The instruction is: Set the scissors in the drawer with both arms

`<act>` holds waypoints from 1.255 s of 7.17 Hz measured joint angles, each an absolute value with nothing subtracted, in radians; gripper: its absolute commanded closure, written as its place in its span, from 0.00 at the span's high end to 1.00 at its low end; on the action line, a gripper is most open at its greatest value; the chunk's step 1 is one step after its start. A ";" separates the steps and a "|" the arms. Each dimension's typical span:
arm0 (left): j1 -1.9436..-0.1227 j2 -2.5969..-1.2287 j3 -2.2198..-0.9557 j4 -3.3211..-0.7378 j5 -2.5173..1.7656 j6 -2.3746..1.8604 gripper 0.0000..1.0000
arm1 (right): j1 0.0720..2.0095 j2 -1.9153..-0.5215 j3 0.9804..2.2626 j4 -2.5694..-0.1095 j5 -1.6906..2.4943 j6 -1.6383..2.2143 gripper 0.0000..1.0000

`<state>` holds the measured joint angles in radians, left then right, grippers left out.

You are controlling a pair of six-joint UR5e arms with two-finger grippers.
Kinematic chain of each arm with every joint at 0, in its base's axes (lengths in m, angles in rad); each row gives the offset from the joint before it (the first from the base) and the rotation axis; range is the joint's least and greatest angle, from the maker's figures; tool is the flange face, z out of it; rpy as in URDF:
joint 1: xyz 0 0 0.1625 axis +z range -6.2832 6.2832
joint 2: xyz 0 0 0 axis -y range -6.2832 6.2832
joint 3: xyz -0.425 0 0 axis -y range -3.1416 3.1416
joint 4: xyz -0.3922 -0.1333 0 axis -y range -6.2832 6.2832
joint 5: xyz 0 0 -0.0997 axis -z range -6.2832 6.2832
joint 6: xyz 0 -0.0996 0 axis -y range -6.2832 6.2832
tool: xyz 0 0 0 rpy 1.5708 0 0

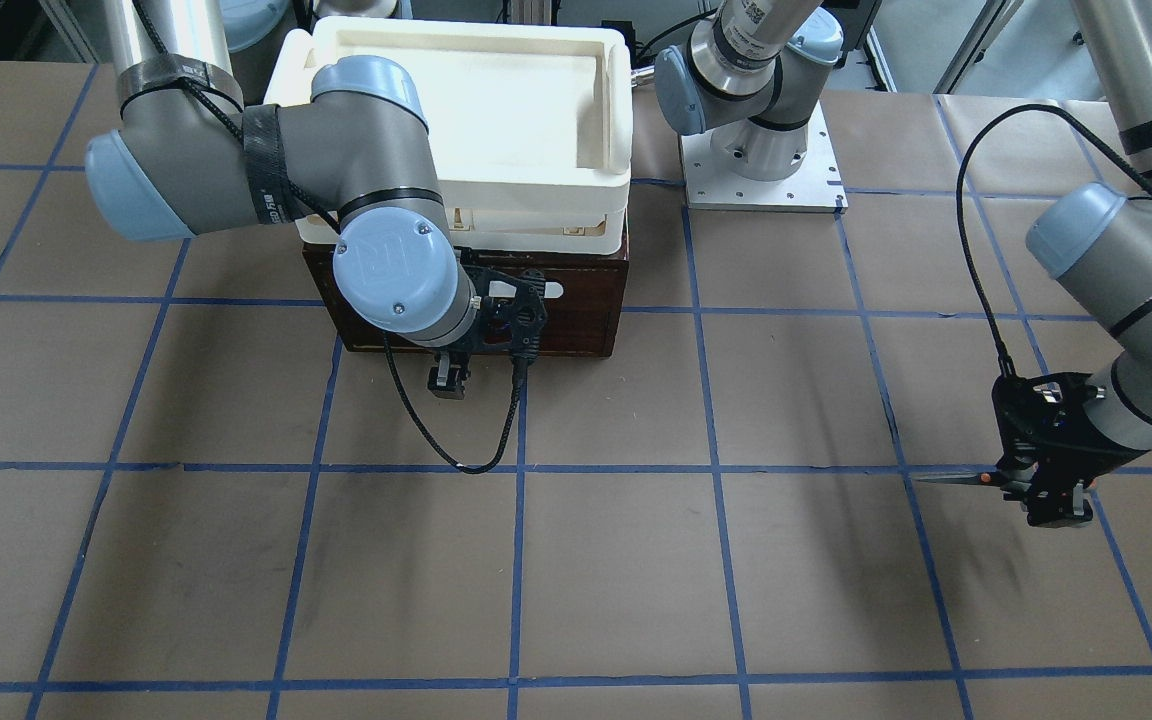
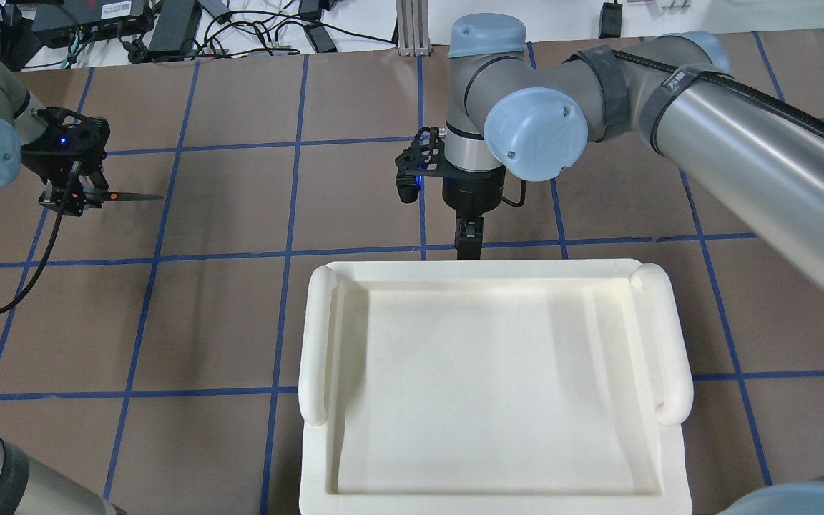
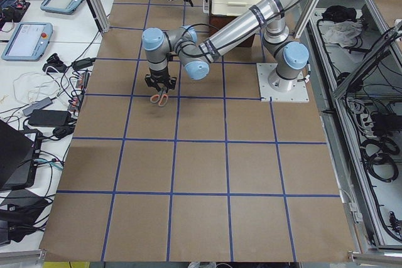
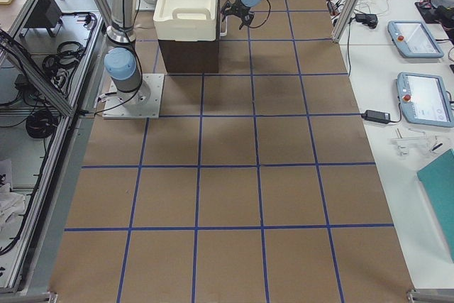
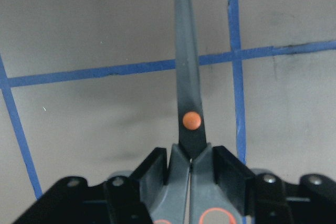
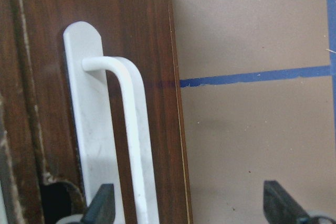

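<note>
The scissors' [image 5: 188, 103] handle loops run off the left wrist view at 6 o'clock, and the left gripper [image 1: 1054, 500] covers them in the front view. There, the right arm's wrist [image 1: 396, 270] masks the drawer's [image 1: 591, 310] white handle [image 1: 554, 290] toward 9 o'clock. From overhead, the cream tray [image 2: 662, 336] hides the drawer entirely.

Brown paper-covered table [image 1: 616, 570] with a blue tape grid [image 1: 636, 467]. Cream-white plastic tray [image 2: 483, 268], rolled handle at each end, on the robot's side of the table. Two teach pendants [image 4: 424, 97] on a white side bench [image 4: 369, 69], with a black power brick [image 4: 376, 115] beside them. Cables and adapters [image 2: 169, 21] past the table's far edge.
</note>
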<state>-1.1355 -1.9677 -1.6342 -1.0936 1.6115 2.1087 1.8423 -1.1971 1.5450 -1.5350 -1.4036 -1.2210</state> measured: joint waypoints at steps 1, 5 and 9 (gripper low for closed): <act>-1.136 -1.969 -1.634 -1.094 1.612 2.109 0.00 | 1.843 -1.197 1.546 -1.535 -1.404 -1.221 1.00; -1.137 -1.975 -1.635 -1.094 1.611 2.109 0.00 | 1.852 -1.185 1.546 -1.555 -1.413 -1.223 1.00; -1.137 -1.978 -1.635 -1.093 1.611 2.108 0.00 | 1.854 -1.169 1.546 -1.576 -1.415 -1.225 1.00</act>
